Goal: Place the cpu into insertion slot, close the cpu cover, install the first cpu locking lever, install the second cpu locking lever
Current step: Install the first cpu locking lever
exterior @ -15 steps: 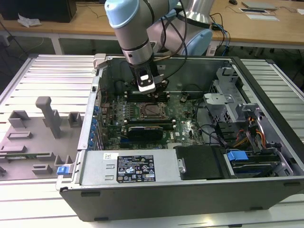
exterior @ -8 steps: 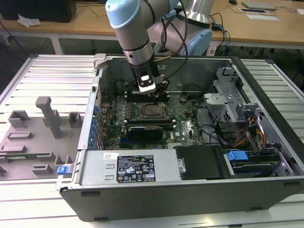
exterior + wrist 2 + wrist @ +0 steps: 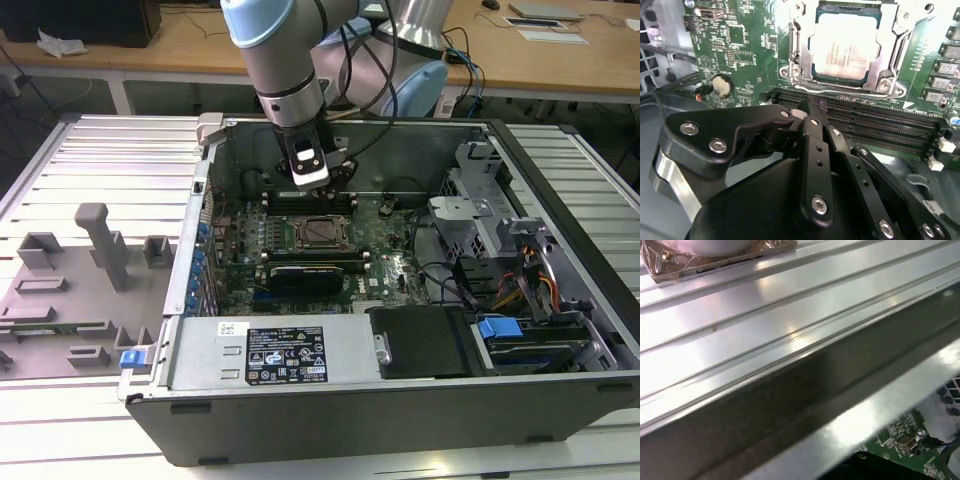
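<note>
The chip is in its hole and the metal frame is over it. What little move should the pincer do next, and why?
Probably ease the pincer down toward the near edge of the cpu cover. The cpu lies under that cover, which looks closed, while the shut pincer hovers over the memory slots, holding nothing, so the locking seems left to do.

silver arm (image 3: 285, 65), pale-blue caps (image 3: 268, 18), seemingly matte black gripper (image 3: 807, 111).

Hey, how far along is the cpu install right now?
Done: the cpu sits in the insertion slot, with the cpu cover down around it. In hand: nothing; the gripper hovers shut above the memory slots. Left: I cannot tell whether either locking lever is latched.
</note>
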Motion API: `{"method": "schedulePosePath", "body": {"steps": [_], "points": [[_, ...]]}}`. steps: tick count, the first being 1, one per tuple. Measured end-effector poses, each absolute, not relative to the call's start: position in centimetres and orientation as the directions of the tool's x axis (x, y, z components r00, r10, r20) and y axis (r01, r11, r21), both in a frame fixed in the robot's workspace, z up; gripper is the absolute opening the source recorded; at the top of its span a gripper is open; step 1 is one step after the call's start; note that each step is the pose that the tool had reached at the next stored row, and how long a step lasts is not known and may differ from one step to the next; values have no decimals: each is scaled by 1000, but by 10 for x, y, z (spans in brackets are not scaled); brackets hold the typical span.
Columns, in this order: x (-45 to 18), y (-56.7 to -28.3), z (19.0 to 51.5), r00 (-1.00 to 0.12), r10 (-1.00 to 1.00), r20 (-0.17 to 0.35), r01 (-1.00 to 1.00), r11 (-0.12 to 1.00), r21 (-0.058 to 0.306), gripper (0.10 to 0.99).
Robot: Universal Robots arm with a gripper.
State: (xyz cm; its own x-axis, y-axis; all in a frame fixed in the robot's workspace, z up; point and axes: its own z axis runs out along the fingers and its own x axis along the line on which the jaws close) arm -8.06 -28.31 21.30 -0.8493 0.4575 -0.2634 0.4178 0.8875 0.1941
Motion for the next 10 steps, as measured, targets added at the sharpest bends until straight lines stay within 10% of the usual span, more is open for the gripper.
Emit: {"method": "schedulePosePath", "body": {"steps": [10], "points": [[-80,-283,245,-851,457,-259,419,888,192,106]]}}
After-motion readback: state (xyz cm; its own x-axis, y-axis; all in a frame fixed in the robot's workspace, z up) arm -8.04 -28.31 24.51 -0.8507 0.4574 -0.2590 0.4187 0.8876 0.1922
